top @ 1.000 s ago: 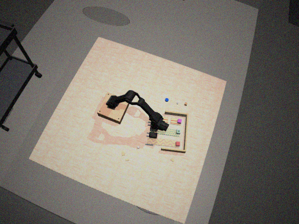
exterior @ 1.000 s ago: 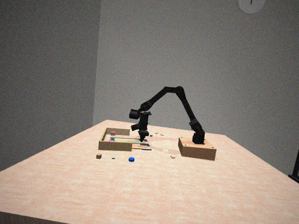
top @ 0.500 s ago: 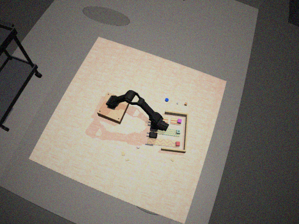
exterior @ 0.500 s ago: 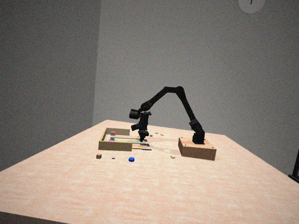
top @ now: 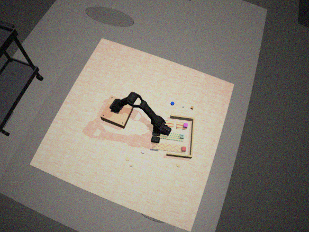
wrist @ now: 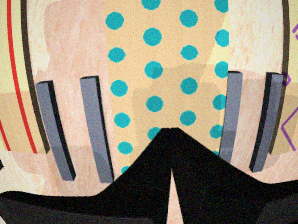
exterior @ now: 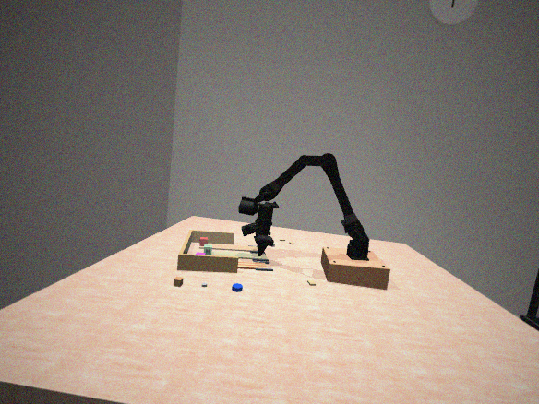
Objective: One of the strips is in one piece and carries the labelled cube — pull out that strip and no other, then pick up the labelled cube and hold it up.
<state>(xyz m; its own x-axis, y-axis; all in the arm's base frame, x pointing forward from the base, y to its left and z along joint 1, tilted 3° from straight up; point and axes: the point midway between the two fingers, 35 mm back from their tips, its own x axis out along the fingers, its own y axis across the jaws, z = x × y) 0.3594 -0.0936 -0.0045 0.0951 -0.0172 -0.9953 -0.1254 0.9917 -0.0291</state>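
A strip with teal dots (top: 172, 137) (wrist: 170, 50) runs under my fingertips. The teal cube (top: 181, 136) (exterior: 208, 249) with a dark mark on top is at its far end. A red-striped strip (top: 180, 127) (wrist: 15, 110) shows a gap across it and has a magenta cube (top: 185, 125) (exterior: 199, 254) at its end. A zigzag strip (top: 169, 147) (wrist: 292, 100) has a red cube (top: 183, 149) (exterior: 203, 241) at its end. My gripper (exterior: 261, 254) (wrist: 169, 136) is shut on the near end of the dotted strip and drawing it out, pointing down. Its tips hide part of the strip.
Grey-blue upright bars (wrist: 97, 130) (wrist: 232, 115) stand on both sides of the dotted strip. A low wooden wall (top: 192, 137) (exterior: 208, 264) surrounds the cubes on three sides. A blue disc (top: 172, 103) (exterior: 237, 288) and a brown cube (top: 192, 107) (exterior: 178, 281) lie outside it.
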